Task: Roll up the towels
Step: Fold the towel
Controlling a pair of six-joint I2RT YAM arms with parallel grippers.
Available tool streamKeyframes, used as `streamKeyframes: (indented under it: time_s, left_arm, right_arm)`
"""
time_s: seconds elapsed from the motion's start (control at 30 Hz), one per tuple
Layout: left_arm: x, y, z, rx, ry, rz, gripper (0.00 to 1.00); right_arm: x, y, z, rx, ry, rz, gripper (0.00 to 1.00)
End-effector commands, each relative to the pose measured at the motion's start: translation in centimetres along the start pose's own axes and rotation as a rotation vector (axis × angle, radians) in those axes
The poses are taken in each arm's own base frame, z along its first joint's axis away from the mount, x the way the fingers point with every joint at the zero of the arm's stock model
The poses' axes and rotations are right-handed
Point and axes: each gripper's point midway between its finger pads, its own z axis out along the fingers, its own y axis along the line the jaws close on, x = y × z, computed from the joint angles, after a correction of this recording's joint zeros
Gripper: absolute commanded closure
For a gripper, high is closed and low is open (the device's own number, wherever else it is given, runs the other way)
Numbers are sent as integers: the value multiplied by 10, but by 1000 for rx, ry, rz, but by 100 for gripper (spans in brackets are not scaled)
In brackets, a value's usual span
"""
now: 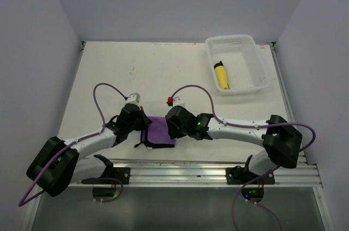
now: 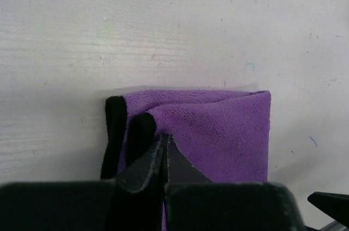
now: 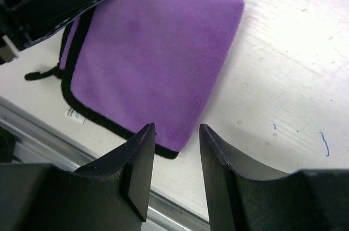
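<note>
A purple towel (image 1: 160, 131) with black edging lies folded flat near the table's front edge, between my two grippers. In the left wrist view the left gripper (image 2: 163, 137) is shut, its tips together over the purple cloth (image 2: 218, 127) beside a black edge fold (image 2: 115, 127). Whether any cloth is pinched does not show. My right gripper (image 3: 177, 128) is open just off the towel's (image 3: 152, 62) near corner, with nothing between its fingers. A yellow bottle (image 1: 221, 75) lies in the white basket (image 1: 232, 39).
The white perforated basket stands at the back right of the table. A metal rail (image 1: 207, 174) runs along the near edge, just in front of the towel. Walls close in the table on both sides.
</note>
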Motion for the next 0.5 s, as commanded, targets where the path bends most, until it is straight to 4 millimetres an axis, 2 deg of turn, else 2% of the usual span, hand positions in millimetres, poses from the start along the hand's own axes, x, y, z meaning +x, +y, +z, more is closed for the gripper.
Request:
streamKeyframes:
  time_s: [0.0,0.17,0.47]
  left_arm:
    - [-2,2,-2,-13,-15,0,100]
    - [-1,4,-2,-19,-14,5,100]
    - [0,5,-2,-19,-17,4,100]
  right_arm:
    - [-11,-6,4,-6,-42,111,58]
    - [-4,-12,13,-11,-36,179,58]
    - [18,-6,21,-87,-21,344,58]
